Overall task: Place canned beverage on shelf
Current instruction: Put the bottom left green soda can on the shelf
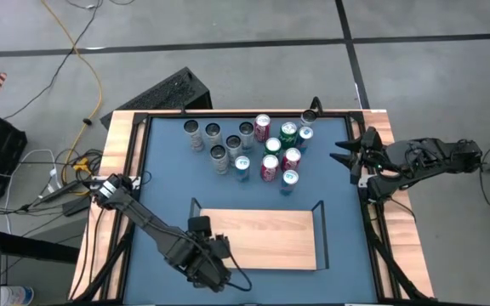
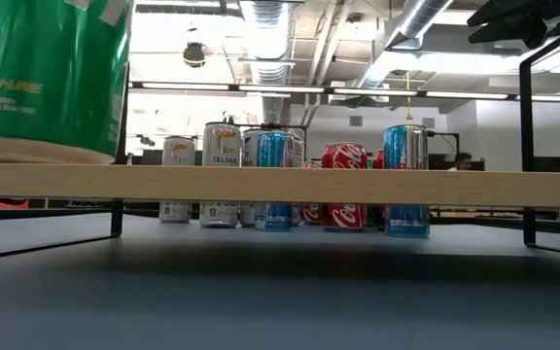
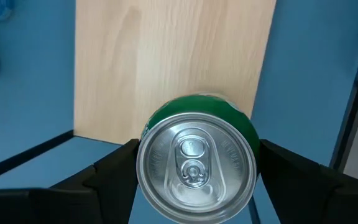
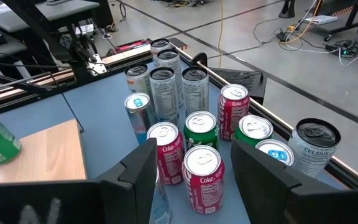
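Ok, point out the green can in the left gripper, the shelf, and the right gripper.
green can [image 3: 196, 162]: left wrist view, silver lid.
shelf [image 1: 266, 238]: high view, bare wood board.
right gripper [image 1: 341, 156]: high view, between its fingertips.

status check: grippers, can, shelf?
Left gripper shut on green can, standing at the shelf left end. Right gripper open, hovering at the can cluster. Shelf otherwise bare.
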